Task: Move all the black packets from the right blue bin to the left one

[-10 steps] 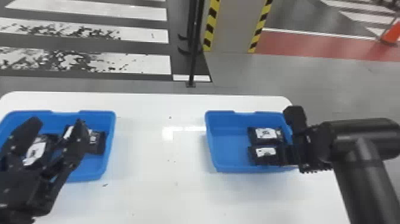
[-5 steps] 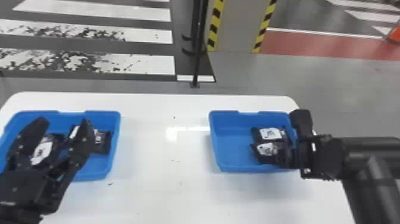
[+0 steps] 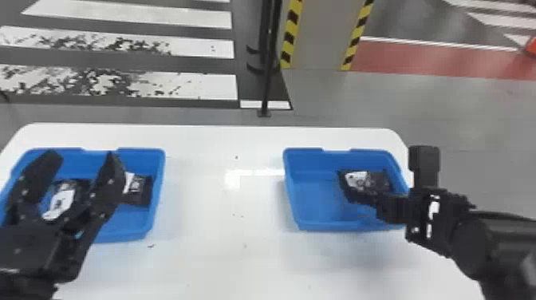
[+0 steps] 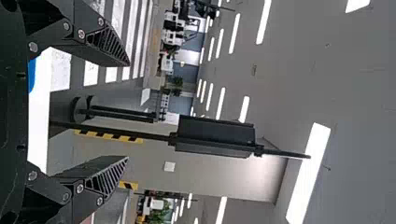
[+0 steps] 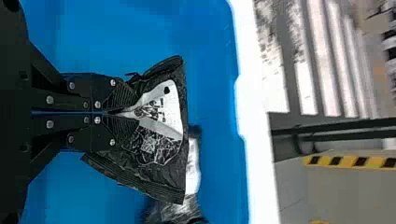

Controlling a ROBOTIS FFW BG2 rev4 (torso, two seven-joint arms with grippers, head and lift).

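Right claw point(image 5: 130, 113) has its fingers squeezed together on a packet point(image 5: 161, 170) in the right bin point(image 3: 293, 195), and imo that's a bunched-up pinch near one edge, so the bag could twist or slip on the lift. Just beyond it, partly covered, is the other packet point(image 5: 192, 168), which might get dragged along (bags love doing that). Farther over, the left claw point(image 3: 81, 154) is spread above the left bin point(image 3: 158, 191) and could block the drop. Count: two claws, two bins, four packets point(image 3: 62, 203) visible, two per bin.
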